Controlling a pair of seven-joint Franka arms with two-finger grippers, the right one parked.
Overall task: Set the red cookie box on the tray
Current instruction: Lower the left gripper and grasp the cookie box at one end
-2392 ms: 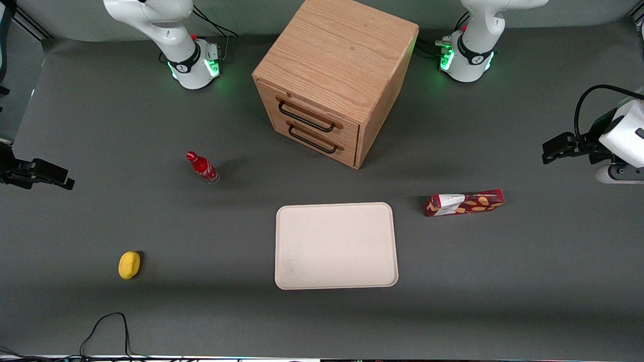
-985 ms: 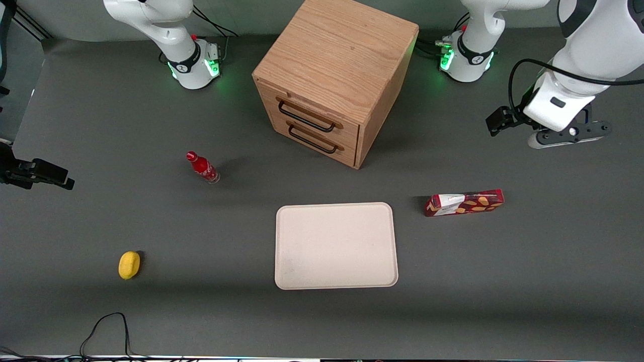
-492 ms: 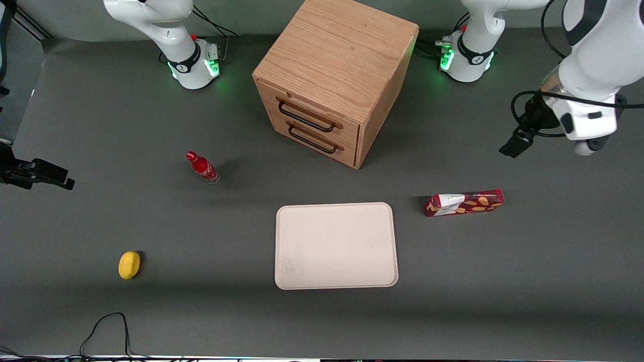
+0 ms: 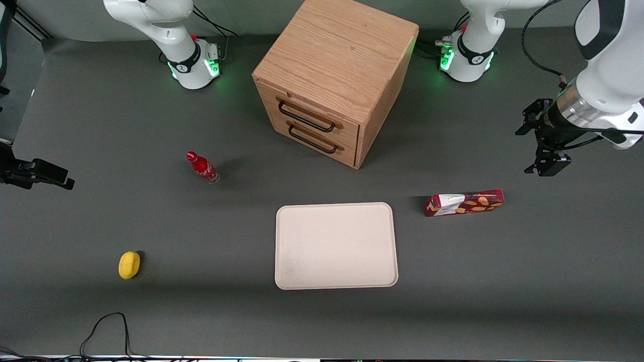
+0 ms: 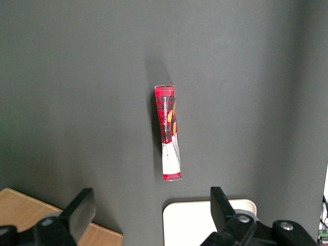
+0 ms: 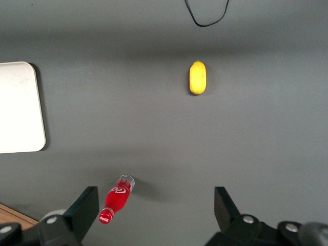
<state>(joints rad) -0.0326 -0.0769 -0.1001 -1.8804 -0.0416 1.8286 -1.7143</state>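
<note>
Front view: finding the red cookie box (image 4: 464, 202) lying flat on the dark grey table (image 4: 151, 311) at mid-height of the frame, toward the working arm's end, with its long side running across the picture and its white label end turned toward the tray (image 4: 336, 245). Seeing box and tray near each other but not touching, a strip of bare table lying between them, the tray sitting in the lower middle of the frame, slightly nearer the camera. Spotting the gripper (image 4: 547, 165) hanging above the table, farther from the camera than the box and nearer the working arm's end, well apart from it and pointing downward. Left wrist view: catching the box (image 5: 169, 133) lengthwise between the two black fingers (image 5: 82, 210), spread wide with nothing held, plus a rounded corner of the tray (image 5: 187, 225) and a wooden edge of the drawer cabinet (image 5: 20, 207). Noting the cabinet (image 4: 337, 75) standing in the upper middle of the front frame, both drawers closed. Finding a small red bottle (image 4: 202, 167) and a yellow fruit (image 4: 129, 264) toward the parked arm's end, both well apart from the tray.
</note>
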